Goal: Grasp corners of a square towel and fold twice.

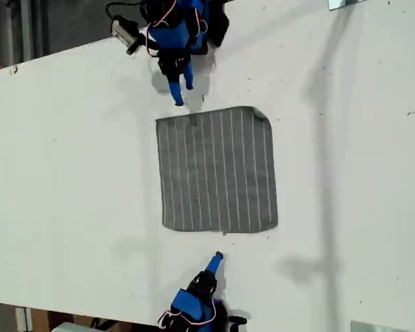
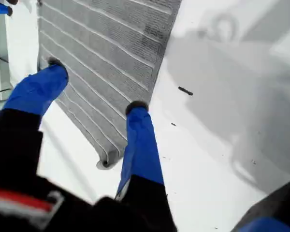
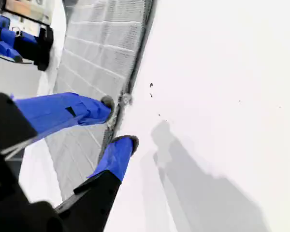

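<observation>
The grey towel [image 1: 218, 169] with thin white stripes lies flat in the middle of the white table; its corner [image 1: 257, 113] at the exterior view's upper right is slightly turned over. My first gripper [image 1: 182, 93] hangs open just beyond the towel's far edge, near the corner [image 1: 162, 123] at the upper left in the exterior view. In the first wrist view its fingers [image 2: 137, 108] stand wide apart above the towel [image 2: 101, 38], close to a curled corner [image 2: 106, 162]. My second gripper [image 1: 216, 258] is at the near edge, open a little, with the towel's [image 3: 101, 43] edge below its fingertips [image 3: 128, 141]. Neither holds anything.
The first arm's base [image 1: 187, 28] stands at the exterior view's top, the second arm's base [image 1: 194, 311] at its bottom. The table's [image 1: 69, 173] edge slants across the exterior view's upper left. Small dark specks [image 2: 186, 91] mark the table beside the towel.
</observation>
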`<state>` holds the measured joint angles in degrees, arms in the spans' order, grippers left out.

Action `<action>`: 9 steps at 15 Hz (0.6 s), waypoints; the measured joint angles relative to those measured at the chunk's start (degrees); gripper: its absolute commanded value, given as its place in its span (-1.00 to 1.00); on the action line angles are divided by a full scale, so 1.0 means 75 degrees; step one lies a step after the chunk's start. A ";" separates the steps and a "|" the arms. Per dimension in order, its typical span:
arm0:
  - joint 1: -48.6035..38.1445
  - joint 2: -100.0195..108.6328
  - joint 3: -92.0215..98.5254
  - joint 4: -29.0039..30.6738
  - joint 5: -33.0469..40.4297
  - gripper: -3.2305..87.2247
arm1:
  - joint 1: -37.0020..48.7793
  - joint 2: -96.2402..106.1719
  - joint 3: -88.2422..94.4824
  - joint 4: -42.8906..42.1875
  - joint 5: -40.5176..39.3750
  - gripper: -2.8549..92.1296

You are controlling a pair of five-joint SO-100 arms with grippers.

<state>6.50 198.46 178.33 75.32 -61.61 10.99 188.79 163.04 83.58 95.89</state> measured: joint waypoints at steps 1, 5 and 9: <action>-0.0047 -0.0023 0.0000 0.0000 -0.0023 -0.63 | 0.0129 0.0000 -0.0012 0.0105 -0.0082 -0.56; -0.1676 -0.0328 0.0012 0.0012 -0.4406 -0.63 | 0.1031 0.0000 -0.0012 0.0176 -0.2051 -0.50; -0.1711 -0.0328 0.0012 0.0000 -0.4629 -0.62 | -0.0316 -0.1781 -0.0762 -0.0961 -0.2637 -0.27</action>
<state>-6.33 196.00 178.42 75.32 -96.33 8.61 175.43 157.32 76.38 76.11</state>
